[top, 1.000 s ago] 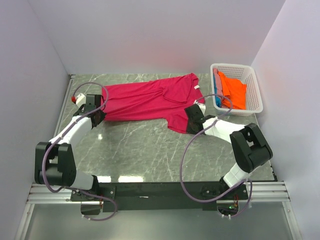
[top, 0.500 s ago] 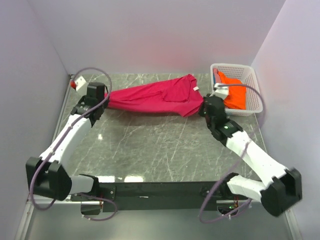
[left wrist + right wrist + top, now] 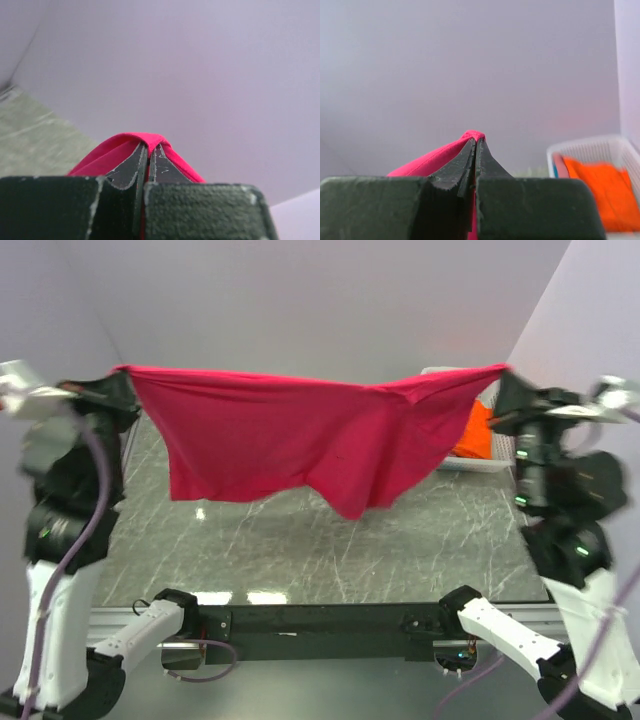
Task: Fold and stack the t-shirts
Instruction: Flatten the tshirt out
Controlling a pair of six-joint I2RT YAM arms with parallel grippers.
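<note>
The crimson-pink t-shirt (image 3: 290, 435) hangs spread in the air above the table, stretched between my two grippers. My left gripper (image 3: 118, 372) is shut on its left corner; the cloth (image 3: 125, 150) wraps over the shut tips (image 3: 148, 146). My right gripper (image 3: 502, 373) is shut on its right corner; pink cloth (image 3: 435, 157) shows at the tips (image 3: 476, 141). The orange t-shirt (image 3: 478, 432) lies in the white basket (image 3: 480, 464), also seen in the right wrist view (image 3: 600, 187). A blue-teal strip (image 3: 555, 171) shows beside it in the basket.
The grey marble table (image 3: 330, 540) lies below the hanging shirt. Lilac walls close in the back and both sides. The basket (image 3: 585, 147) stands at the back right, partly hidden behind the shirt and right arm.
Both arms have lifted high and moved apart, raising the crimson-pink shirt off the table; it now hangs stretched in the air.
</note>
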